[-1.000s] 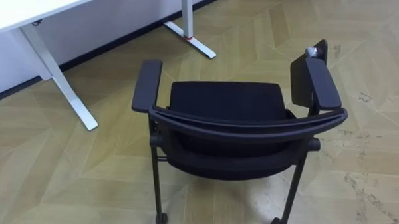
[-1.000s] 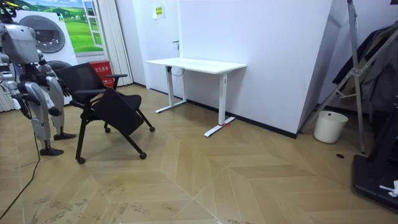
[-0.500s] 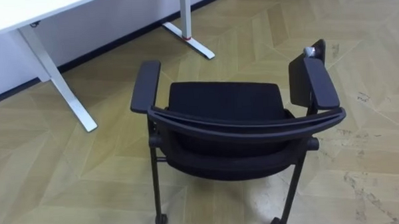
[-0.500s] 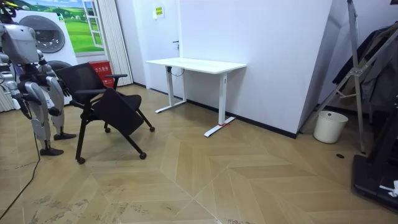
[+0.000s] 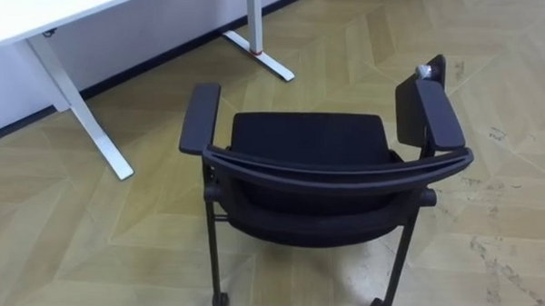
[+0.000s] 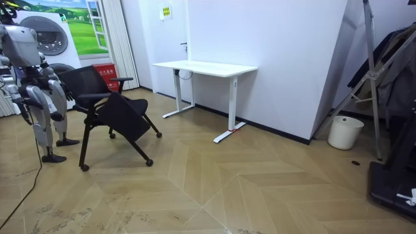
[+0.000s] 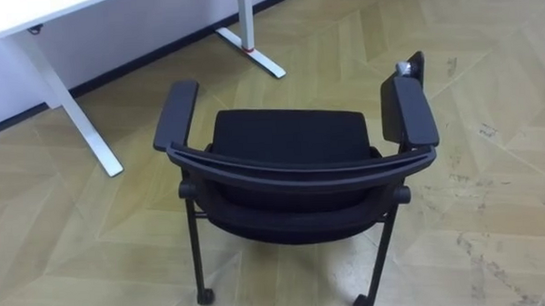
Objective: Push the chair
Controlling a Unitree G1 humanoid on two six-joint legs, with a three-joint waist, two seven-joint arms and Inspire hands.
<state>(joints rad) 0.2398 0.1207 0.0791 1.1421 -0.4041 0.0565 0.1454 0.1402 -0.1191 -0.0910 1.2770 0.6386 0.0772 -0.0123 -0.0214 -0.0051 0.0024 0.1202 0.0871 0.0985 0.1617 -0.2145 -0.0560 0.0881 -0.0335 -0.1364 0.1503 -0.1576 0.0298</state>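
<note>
Squarely ahead, the chair stands on the floor, backrest nearest, desk at 11 o'clock. The robot hands are released. Best press both evenly on the backrest, steering toward 11.

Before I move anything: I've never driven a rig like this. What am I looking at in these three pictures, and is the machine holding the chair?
It is a two-legged humanoid robot with two arms. Two pictures come from the two eyes of its head camera, looking down on one scene. The third is from a camera standing in the room: there the robot stands at the room view's left, just behind the black chair. From its head you see the chair from behind: curved backrest nearest, seat beyond, on the wooden floor. A white desk stands ahead to the left. Nothing rests on the backrest or the armrests, so the chair is not held yet.
</note>
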